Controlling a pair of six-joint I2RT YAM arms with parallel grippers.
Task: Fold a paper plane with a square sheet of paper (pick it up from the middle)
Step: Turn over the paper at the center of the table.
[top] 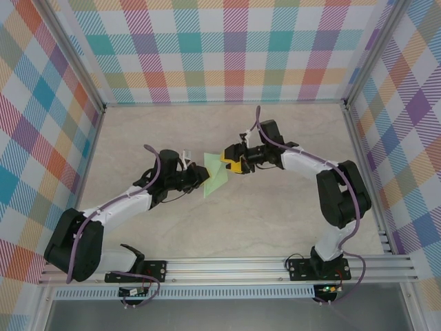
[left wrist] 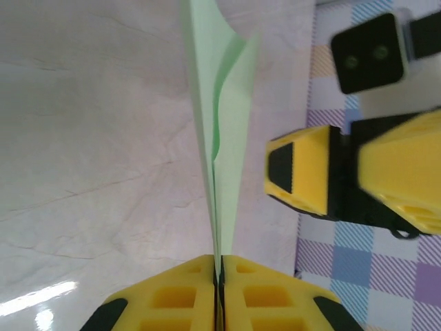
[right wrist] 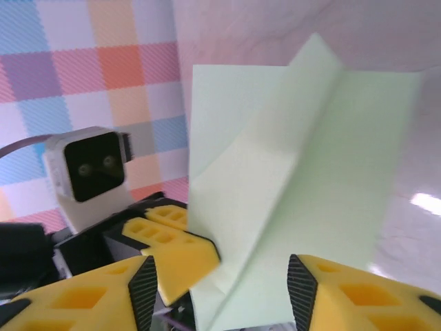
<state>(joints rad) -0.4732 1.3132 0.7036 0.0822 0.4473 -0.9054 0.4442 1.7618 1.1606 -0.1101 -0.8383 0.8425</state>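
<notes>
1. Top external view: the two arms meet over the middle of the surface. The sheet of paper, pale green and already folded into a pointed shape, sits between them. The left gripper is at its near-left edge and the right gripper at its far-right corner. Facing each other like this, the arms can probably pass the paper between them. Jaw states are too small to read here.

2. Left wrist view: this close view shows the grip. The left gripper is pinched tight on the sheet of paper, which rises edge-on from between the yellow pads, its layers fanning slightly apart higher up. Holding the fold line this way likely keeps the crease pressed. The right gripper hangs just beside the paper without touching it.

3. Right wrist view: this is the clearest view of the paper's broad face. The sheet of paper shows a diagonal crease and an overlapping flap. The right gripper stands wide, with the paper's lower edge in the gap and neither pad on it. The left gripper clamps the lower-left corner.
</notes>
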